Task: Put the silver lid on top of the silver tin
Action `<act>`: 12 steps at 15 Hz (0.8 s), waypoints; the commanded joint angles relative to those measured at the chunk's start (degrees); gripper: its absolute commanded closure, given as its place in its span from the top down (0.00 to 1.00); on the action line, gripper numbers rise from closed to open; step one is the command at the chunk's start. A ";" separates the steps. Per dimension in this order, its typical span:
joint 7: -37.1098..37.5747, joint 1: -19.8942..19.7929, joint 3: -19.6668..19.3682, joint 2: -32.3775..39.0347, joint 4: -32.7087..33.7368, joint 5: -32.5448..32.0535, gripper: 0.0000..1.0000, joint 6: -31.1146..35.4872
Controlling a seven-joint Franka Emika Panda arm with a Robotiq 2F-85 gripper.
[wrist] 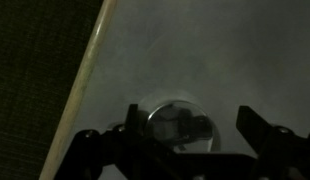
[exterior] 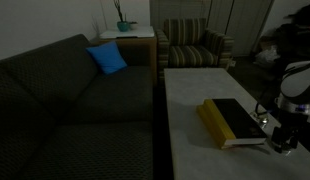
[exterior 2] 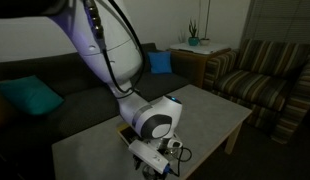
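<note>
In the wrist view a small round silver piece (wrist: 177,124) with a shiny rim lies on the pale table (wrist: 195,50). Its top mirrors my gripper. I cannot tell whether it is the silver tin alone or the silver lid resting on it. My gripper (wrist: 190,128) is open and hangs low over it, with one finger at its edge and the other finger apart from it. No separate flat disc shows. In both exterior views the gripper (exterior: 283,140) (exterior 2: 171,150) is down at the table's near corner beside the black-and-yellow book (exterior: 233,121).
A dark sofa (exterior: 65,100) with a blue cushion (exterior: 107,58) runs along the table's long side. A striped armchair (exterior: 195,45) and a side table with a plant (exterior: 125,28) stand beyond. The table edge (wrist: 87,70) is close to the gripper.
</note>
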 commanded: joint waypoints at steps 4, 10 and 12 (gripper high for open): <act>-0.98 -1.00 -0.17 0.29 -0.04 1.35 1.00 1.76; -4.32 -3.12 1.31 0.03 -0.54 1.11 1.00 4.67; -6.93 -3.99 2.32 0.03 -0.51 0.97 1.00 4.33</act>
